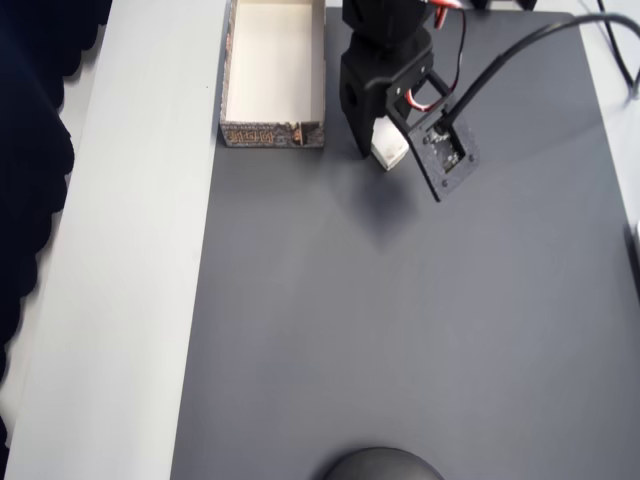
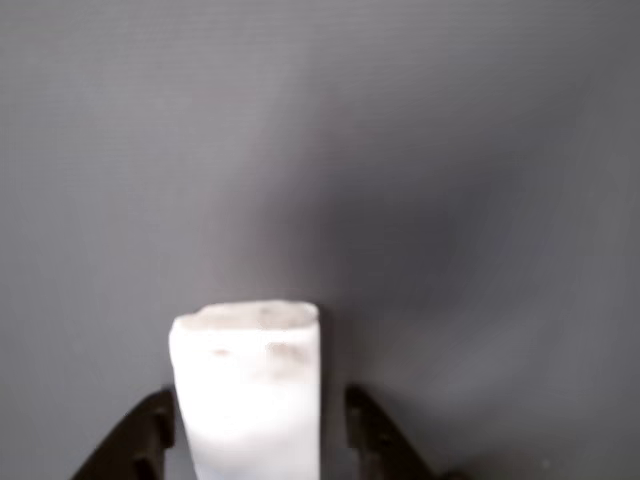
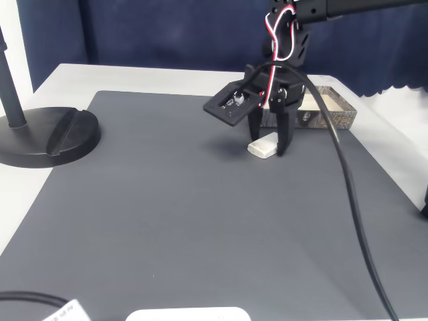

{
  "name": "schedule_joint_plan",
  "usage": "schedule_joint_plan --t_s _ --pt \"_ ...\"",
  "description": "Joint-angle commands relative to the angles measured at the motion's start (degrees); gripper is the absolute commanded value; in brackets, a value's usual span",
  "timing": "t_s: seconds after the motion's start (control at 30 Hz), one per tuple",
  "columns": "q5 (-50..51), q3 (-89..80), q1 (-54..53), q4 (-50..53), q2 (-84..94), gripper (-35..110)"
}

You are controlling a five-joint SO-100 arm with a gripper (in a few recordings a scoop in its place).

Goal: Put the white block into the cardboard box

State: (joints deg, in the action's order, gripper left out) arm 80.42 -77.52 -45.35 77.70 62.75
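The white block [image 2: 248, 390] sits between the two black fingers [image 2: 372, 432] of my gripper [image 2: 255, 440], which is still open around it. In the overhead view the block [image 1: 391, 150] sticks out below the black gripper [image 1: 388, 140], to the right of the cardboard box [image 1: 272, 132]. The box lies open at the mat's top left, and its cream inside holds nothing. In the fixed view the gripper [image 3: 269, 148] points down with the block [image 3: 263, 147] at mat level. I cannot tell whether the block touches the mat. The box [image 3: 338, 114] stands just behind the gripper.
A grey mat [image 1: 400, 320] covers the table, with a white strip [image 1: 130, 300] along its left side. A black cable [image 3: 354, 214] trails from the arm across the mat. A black round stand base [image 3: 47, 137] sits at the left in the fixed view.
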Motion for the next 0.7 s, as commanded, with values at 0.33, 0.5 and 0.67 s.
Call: schedule_joint_plan --t_s 0.33,0.5,0.67 --pt "-0.88 -0.88 0.62 0.00 5.98 15" --pt "-0.97 -1.76 0.70 0.79 5.98 9" --pt "-4.04 -1.85 0.97 1.14 6.06 2"
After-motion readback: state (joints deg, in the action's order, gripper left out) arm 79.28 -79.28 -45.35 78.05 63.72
